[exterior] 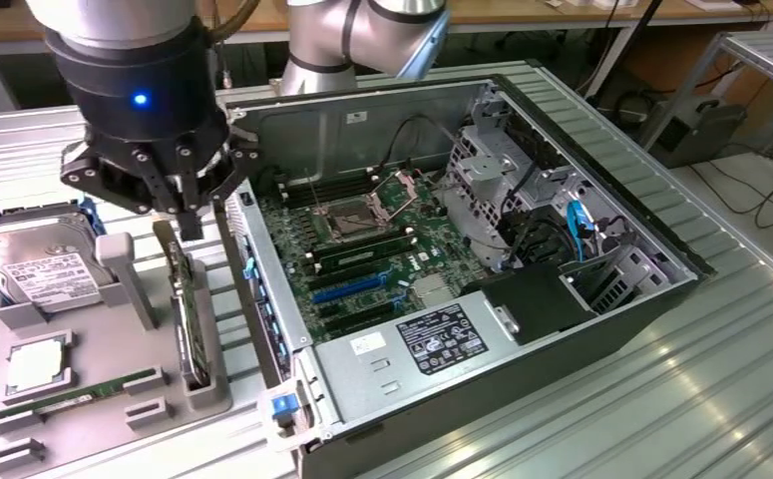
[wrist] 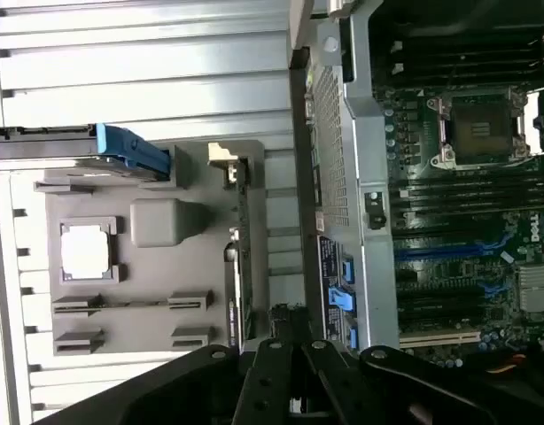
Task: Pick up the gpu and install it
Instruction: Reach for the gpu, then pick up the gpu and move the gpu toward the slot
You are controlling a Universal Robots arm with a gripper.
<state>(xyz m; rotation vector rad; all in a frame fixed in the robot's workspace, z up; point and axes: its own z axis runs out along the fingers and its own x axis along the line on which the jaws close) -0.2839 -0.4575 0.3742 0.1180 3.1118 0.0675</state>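
On the ribbed tabletop [exterior: 705, 399] the grey holder [exterior: 107, 344] holds the gpu [exterior: 184, 309] standing on edge in a slot (seen edge-on), at nine o'clock from the open computer case [exterior: 520, 389]; just above its far end hangs the pincer [exterior: 190, 232], closed on nothing

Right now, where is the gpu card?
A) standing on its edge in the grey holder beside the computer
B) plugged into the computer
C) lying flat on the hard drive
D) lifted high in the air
A: the gpu stands on edge in the grey holder, outside the computer case, with the gripper close over its top end.
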